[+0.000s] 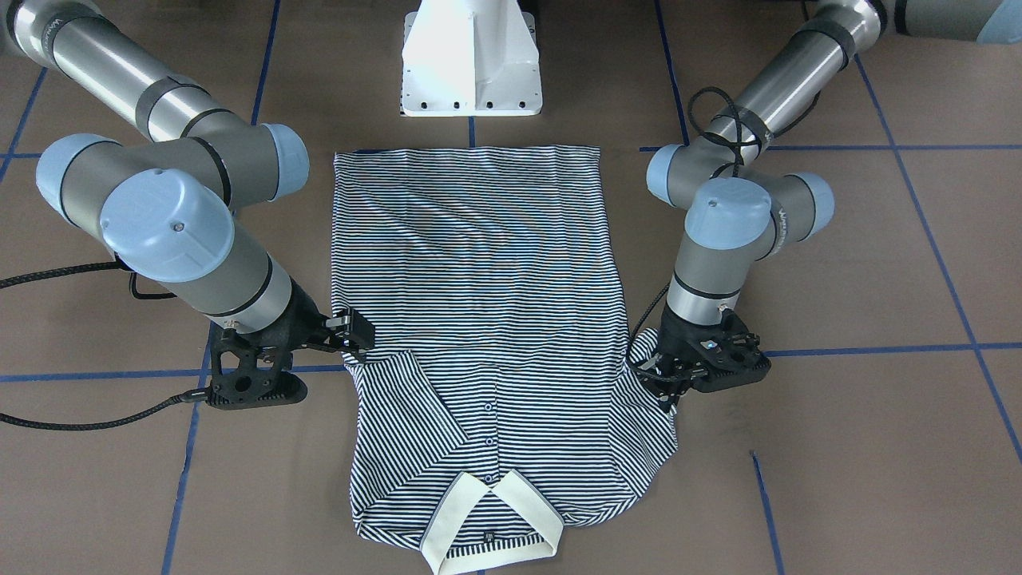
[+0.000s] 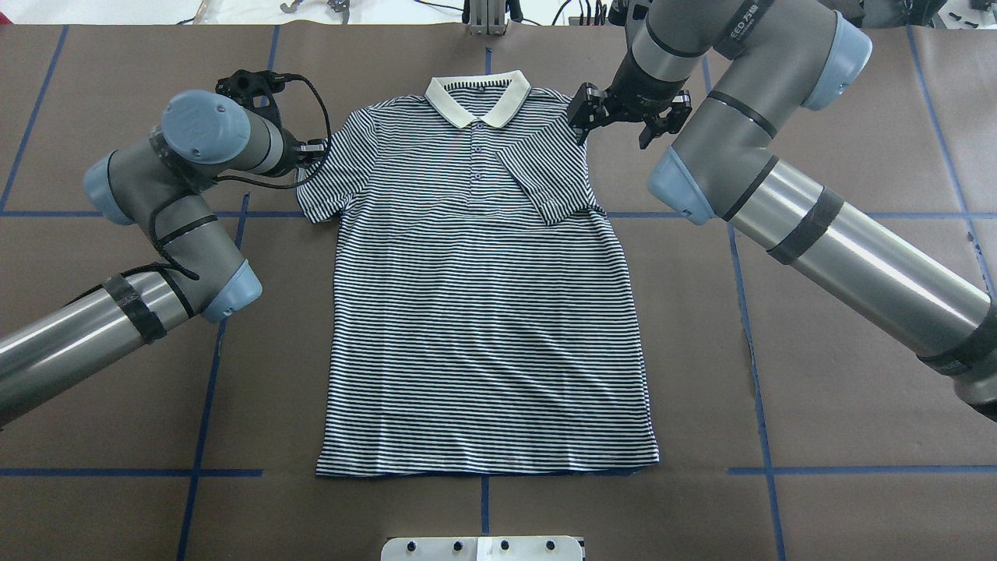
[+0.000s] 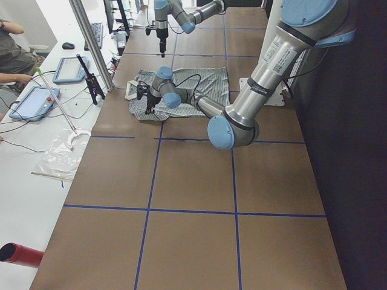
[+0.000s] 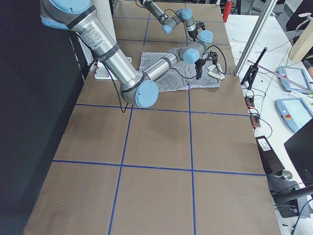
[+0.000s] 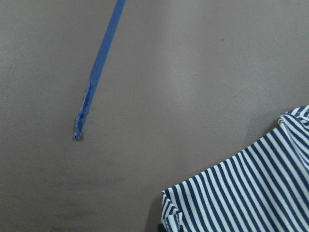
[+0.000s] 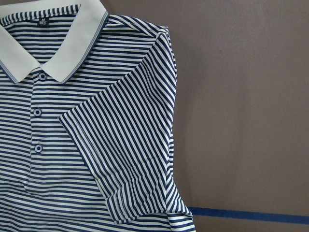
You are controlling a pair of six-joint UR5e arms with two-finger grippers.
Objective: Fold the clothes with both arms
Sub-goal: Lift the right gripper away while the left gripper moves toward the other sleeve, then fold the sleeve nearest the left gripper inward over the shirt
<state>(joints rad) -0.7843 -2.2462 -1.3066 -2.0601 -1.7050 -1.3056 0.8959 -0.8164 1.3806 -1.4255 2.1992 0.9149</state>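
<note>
The striped polo shirt (image 2: pixel 483 312) lies flat on the table, its cream collar (image 2: pixel 477 93) at the far end. One sleeve (image 2: pixel 545 175) is folded in over the chest and shows close up in the right wrist view (image 6: pixel 125 145). My right gripper (image 2: pixel 623 117) hangs open and empty just above that shoulder; it also shows in the front view (image 1: pixel 351 331). The other sleeve (image 2: pixel 319 187) lies spread out. My left gripper (image 1: pixel 667 382) is down on that sleeve's outer edge and looks shut on it. The left wrist view shows the sleeve's curled hem (image 5: pixel 231 193).
The table is brown paper with blue tape lines (image 2: pixel 218 335). The white pedestal base (image 1: pixel 471 60) stands just behind the shirt's hem. Both arms' elbows flank the shirt. Operators' tablets (image 3: pixel 36 103) lie on a side bench beyond the table's far edge.
</note>
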